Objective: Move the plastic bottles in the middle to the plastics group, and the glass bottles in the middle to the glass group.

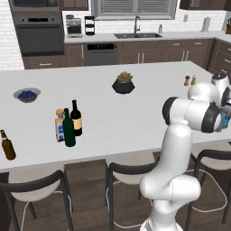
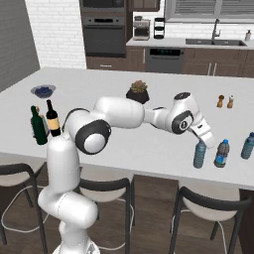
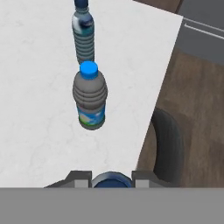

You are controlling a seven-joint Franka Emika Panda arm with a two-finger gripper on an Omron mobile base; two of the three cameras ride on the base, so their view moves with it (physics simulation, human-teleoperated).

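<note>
Gripping the pale-blue water bottle (image 2: 199, 155) by its cap, the tool (image 2: 205, 140) stood it on the white counter (image 2: 149, 144), just at nine o'clock of the dark-banded blue bottle (image 2: 222, 153).

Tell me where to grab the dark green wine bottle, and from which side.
Grip the green wine bottle by its slim neck, coming from the counter near edge: it stands upright, with the square bottle and black wine bottle crowding its far side.
</note>
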